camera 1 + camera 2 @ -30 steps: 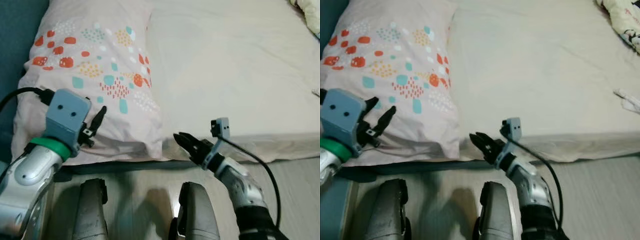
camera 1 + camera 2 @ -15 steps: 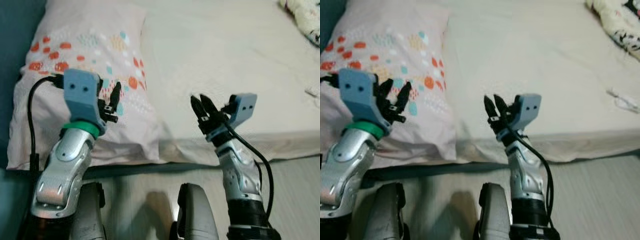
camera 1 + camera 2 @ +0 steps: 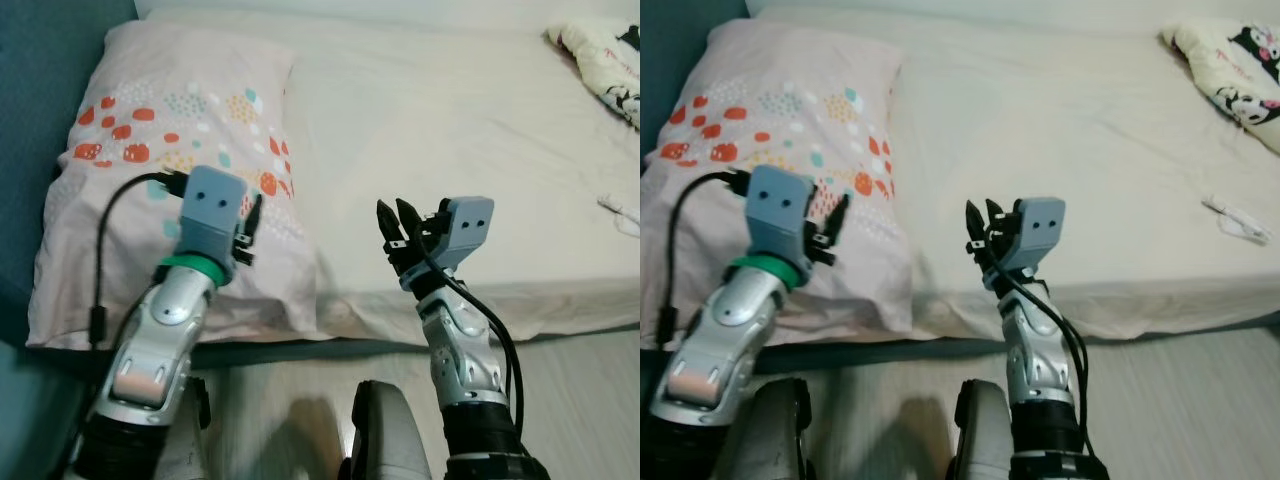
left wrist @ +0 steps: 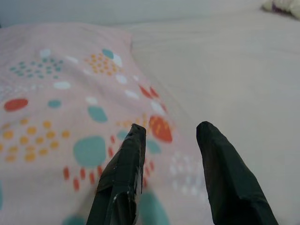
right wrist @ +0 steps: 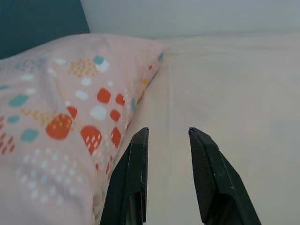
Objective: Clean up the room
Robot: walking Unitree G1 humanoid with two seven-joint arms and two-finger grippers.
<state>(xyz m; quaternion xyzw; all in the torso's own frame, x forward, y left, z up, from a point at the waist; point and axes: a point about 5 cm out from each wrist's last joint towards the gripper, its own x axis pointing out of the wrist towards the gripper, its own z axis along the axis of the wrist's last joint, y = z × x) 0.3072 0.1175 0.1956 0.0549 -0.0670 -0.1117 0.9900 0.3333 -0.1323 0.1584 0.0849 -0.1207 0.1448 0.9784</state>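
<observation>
Two tools: both raised over the near edge of the bed point(image 3: 480, 110), holding nothing.
Left tool point(image 4: 171, 136): fingers parted with a clear gap, above the pillow's spotted corner.
Right tool point(image 5: 168, 133): fingers narrowly apart, above the cream sheet just beside the pillow.
Pillow point(image 3: 150, 130): pink with red, teal and yellow spots, lying at the left end of the bed.
Cartoon-print pillow point(image 3: 1230, 65): at the far right of the bed.
Small white item point(image 3: 1235, 215): on the sheet near the right edge; too small to identify.
</observation>
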